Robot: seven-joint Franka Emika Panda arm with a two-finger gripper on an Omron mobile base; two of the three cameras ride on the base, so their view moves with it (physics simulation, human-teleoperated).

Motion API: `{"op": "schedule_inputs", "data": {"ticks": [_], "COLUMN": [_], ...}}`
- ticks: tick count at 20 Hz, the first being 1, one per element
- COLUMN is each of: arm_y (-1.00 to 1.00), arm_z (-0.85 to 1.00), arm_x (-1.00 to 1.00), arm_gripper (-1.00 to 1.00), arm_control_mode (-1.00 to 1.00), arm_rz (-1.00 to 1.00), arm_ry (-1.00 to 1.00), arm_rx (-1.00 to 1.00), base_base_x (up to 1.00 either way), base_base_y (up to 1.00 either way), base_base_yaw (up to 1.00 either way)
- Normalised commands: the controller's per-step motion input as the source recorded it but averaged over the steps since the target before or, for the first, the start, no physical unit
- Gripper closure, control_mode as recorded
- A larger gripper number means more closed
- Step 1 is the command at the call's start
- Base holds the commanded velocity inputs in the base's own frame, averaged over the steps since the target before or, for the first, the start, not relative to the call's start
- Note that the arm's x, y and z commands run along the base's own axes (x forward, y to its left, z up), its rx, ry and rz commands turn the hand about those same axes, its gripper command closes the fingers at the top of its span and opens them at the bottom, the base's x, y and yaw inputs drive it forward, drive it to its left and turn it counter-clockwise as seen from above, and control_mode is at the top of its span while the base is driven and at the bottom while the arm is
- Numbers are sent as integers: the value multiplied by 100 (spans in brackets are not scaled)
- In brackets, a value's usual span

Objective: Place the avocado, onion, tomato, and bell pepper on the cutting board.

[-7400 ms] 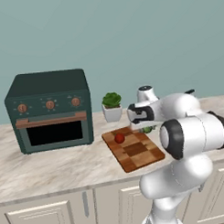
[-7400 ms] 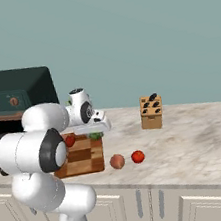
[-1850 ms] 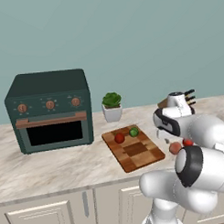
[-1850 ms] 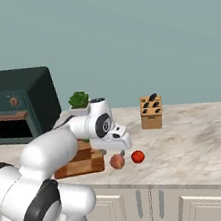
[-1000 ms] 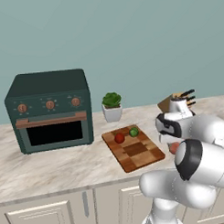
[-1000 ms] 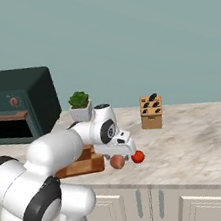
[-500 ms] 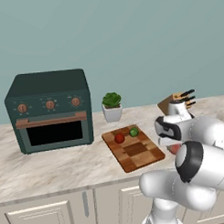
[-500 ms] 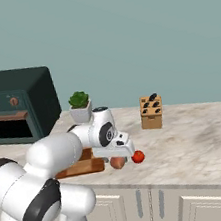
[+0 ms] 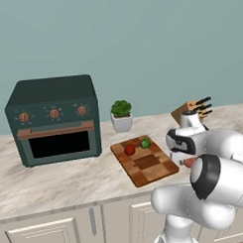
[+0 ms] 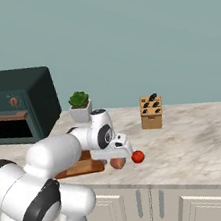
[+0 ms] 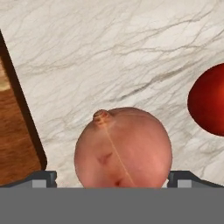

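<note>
The pale pinkish onion [image 11: 122,148] lies on the marble counter just right of the cutting board [image 11: 13,144]. My gripper [image 11: 113,178] is open and low over the onion, one fingertip [image 11: 43,177] on each side of it and neither touching. From the right base view the gripper [image 10: 118,157] sits right on top of the onion [image 10: 118,163]. A red round fruit [image 10: 137,157] rests beside the onion; I cannot tell if it is the tomato or the bell pepper. On the checkered cutting board [image 9: 155,167] lie the green avocado [image 9: 145,143] and another red fruit [image 9: 129,149].
A dark green toaster oven [image 9: 54,118] stands at the counter's left. A potted plant [image 9: 122,115] sits behind the board and a knife block [image 10: 150,111] stands by the wall. Bare marble counter [image 10: 203,138] stretches to the right.
The hand has come down closer over the onion, jaws still wide. The produce and the board have not moved.
</note>
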Motion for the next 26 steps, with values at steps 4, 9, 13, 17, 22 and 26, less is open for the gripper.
{"op": "schedule_inputs", "data": {"ticks": [4, 9, 13, 17, 22, 26], "arm_y": [0, 0, 0, 1, 14, 45], "arm_z": [-14, -13, -17, -2, 14, 61], "arm_x": [0, 0, 0, -2, -5, -12], "arm_gripper": [-100, -100, 100, 100, 100, 100], "arm_control_mode": [-100, -100, -100, -100, -100, -100], "arm_rz": [7, 7, 6, 1, 0, 0], "arm_ry": [0, 0, 0, 0, -1, -4], "arm_rx": [0, 0, 0, 0, -1, -6], "base_base_x": [0, 0, 0, 0, 0, 0], "base_base_y": [0, 0, 0, 0, 0, 0], "base_base_yaw": [0, 0, 0, 0, 0, 0]}}
